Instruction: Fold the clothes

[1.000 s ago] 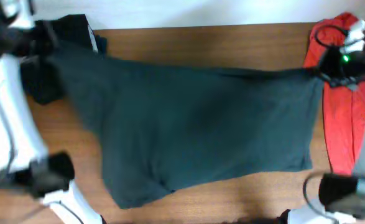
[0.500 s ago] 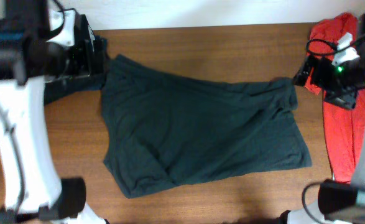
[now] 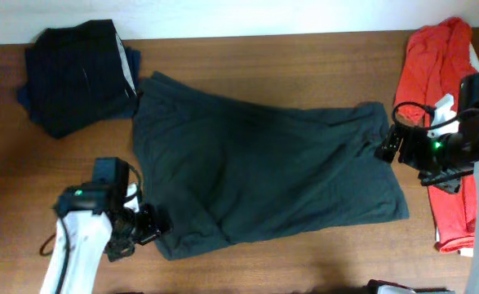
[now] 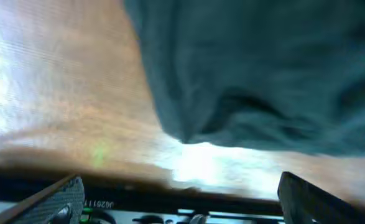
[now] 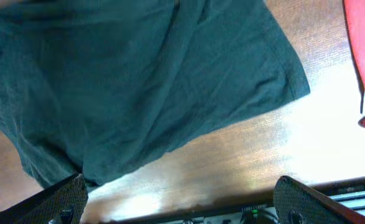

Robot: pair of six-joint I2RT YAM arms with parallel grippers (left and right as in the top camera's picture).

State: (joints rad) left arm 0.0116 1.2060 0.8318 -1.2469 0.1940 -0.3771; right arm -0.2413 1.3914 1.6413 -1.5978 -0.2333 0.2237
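- The dark T-shirt (image 3: 263,171) lies spread on the counter (image 3: 263,53), its long axis running from 9 to 3 o'clock.
- The left gripper (image 3: 149,227), wide and empty, sits at the shirt's 7 o'clock corner.
- The right gripper (image 3: 385,149), equally wide, hovers high above the 3 o'clock edge.

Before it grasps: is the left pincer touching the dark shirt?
Apart. The left wrist view shows bare table between the open left pincer and the dark shirt.

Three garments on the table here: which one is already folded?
The black garment at top left of the overhead view, a compact stack. The dark T-shirt lies spread out centrally; the red shirt is crumpled at right.
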